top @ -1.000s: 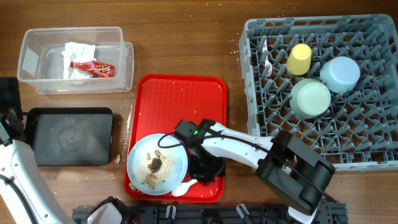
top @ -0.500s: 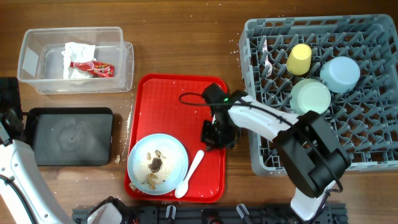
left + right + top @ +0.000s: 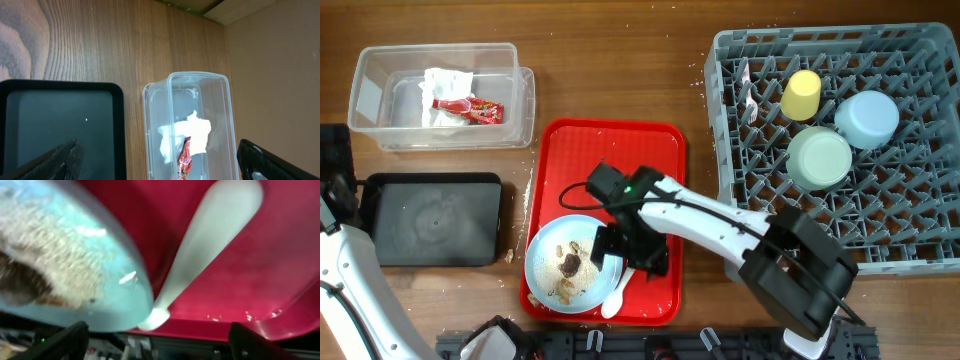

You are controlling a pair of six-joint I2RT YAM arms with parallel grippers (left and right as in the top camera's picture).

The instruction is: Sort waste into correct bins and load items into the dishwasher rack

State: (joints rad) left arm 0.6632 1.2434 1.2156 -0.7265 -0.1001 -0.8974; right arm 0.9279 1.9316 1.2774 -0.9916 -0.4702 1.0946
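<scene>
The right gripper point(image 3: 630, 252) is hovering low over the near right part of the red serving tray point(image 3: 610, 150), jaws spread wide and holding nothing, straddling the white plastic spoon point(image 3: 200, 260). The spoon is lying on the tray just beside the right rim of the light blue round plate point(image 3: 572, 263), which is carrying the brown-and-beige food scraps point(image 3: 568, 265). By the look of it, the step in hand is picking up the spoon for the dishwasher rack point(image 3: 840, 225), where the yellow cup point(image 3: 801, 95), light blue bowl point(image 3: 867, 118) and pale green bowl point(image 3: 819, 157) are already sitting.

The next move is likely calling for a short descent and a pinch across the handle, then a lift and a carry to the right.

One end of the spoon is lying against the plate's rim in the right wrist view; whether it is tucked underneath cannot be told. The tray's raised lip is running close on the near side, and the rack's wall is standing to the right. The far half of the tray is offering open room.

At far left, the left gripper point(image 3: 160, 160) is hanging open above the black tray point(image 3: 60, 120) and the clear tub point(image 3: 220, 100), which is holding the napkin point(image 3: 187, 132) and the red wrapper point(image 3: 184, 160).
</scene>
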